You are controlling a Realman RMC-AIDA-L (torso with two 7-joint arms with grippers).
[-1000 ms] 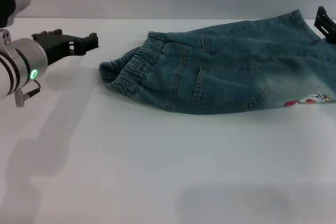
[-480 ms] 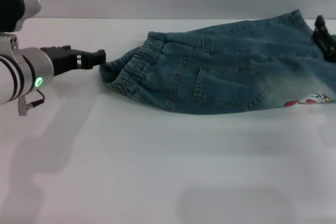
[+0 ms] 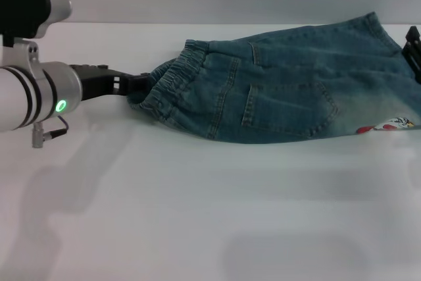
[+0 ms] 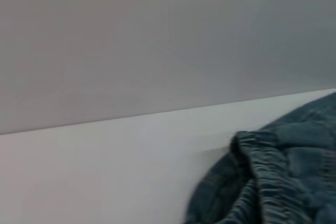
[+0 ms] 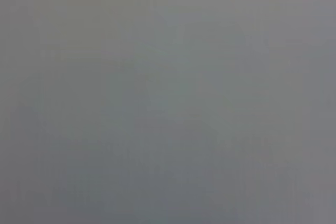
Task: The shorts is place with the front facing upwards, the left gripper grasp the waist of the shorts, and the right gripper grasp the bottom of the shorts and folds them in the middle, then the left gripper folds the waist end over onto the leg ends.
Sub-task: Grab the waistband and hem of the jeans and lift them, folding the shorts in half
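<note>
Left gripper (image 3: 137, 83) of mine reaches in low from the left, its black tips just above the waist (image 3: 164, 87) of the shorts (image 3: 283, 87); whether they are spread or closed I cannot tell. Those shorts lie folded along the far side of the white table (image 3: 197, 215), waist leftward. My right gripper (image 3: 414, 47) sits at their right end, barely in view, its state unclear.

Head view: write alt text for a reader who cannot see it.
Blue denim shorts lie on a white table, and the left gripper has its tip just above the gathered waistband. The right gripper shows only partly, at the shorts' opposite end.
</note>
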